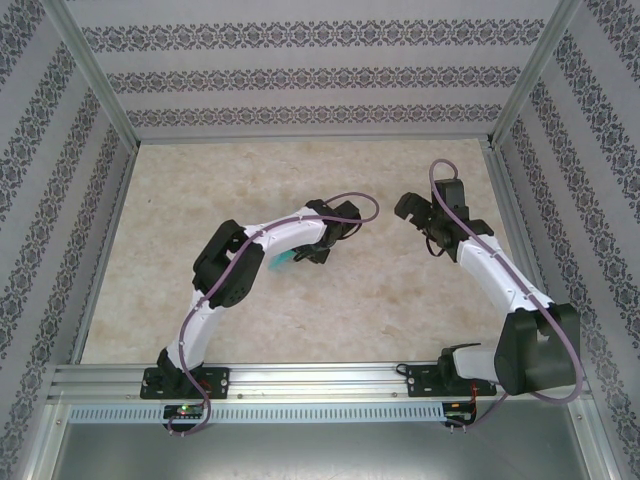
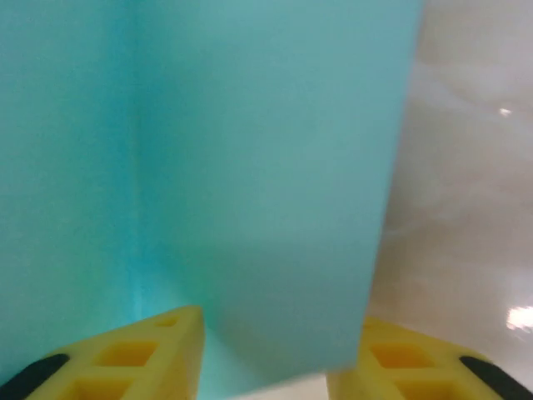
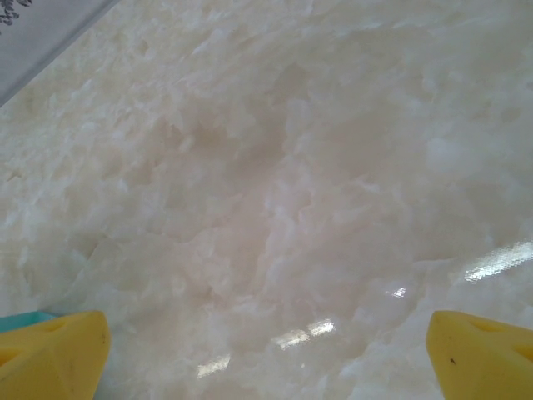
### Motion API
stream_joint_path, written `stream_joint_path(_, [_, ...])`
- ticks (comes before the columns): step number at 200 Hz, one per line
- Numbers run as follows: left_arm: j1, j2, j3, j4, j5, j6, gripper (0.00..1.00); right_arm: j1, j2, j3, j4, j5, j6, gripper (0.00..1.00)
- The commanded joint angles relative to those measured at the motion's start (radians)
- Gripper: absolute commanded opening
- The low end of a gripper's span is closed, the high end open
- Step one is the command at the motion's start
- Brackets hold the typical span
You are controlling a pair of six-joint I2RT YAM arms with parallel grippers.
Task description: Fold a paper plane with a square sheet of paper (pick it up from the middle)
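Observation:
The turquoise sheet of paper lies right in front of my left gripper, with a vertical crease at its left and a raised flap reaching down between the jaws. My left gripper's yellow fingers stand apart on either side of that flap, so it is open. From above, a bit of the paper peeks out under the left arm, just behind my left gripper. My right gripper hovers off to the right, open over bare table. In the right wrist view a teal corner of the paper shows beside the left finger.
The marble-patterned table is ringed by patterned walls and aluminium posts. A metal rail runs along the near edge at the arm bases. In the right wrist view my right gripper has nothing between its fingers.

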Motion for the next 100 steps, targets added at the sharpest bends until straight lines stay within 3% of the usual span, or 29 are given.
stream_joint_path(1, [-0.007, -0.114, 0.031, 0.076, 0.178, 0.029, 0.55, -0.011, 0.018, 0.039, -0.002, -0.043, 0.01, 0.98])
stream_joint_path(22, [0.006, -0.197, 0.02, 0.128, 0.259, 0.05, 0.71, -0.004, 0.046, 0.053, 0.012, -0.105, 0.01, 0.97])
stream_joint_path(52, [0.08, -0.323, -0.063, 0.22, 0.359, 0.04, 0.84, 0.07, 0.121, 0.101, 0.045, -0.181, 0.004, 0.89])
stream_joint_path(100, [0.31, -0.478, -0.308, 0.341, 0.482, -0.083, 0.86, 0.318, 0.35, 0.326, 0.045, -0.231, -0.018, 0.64])
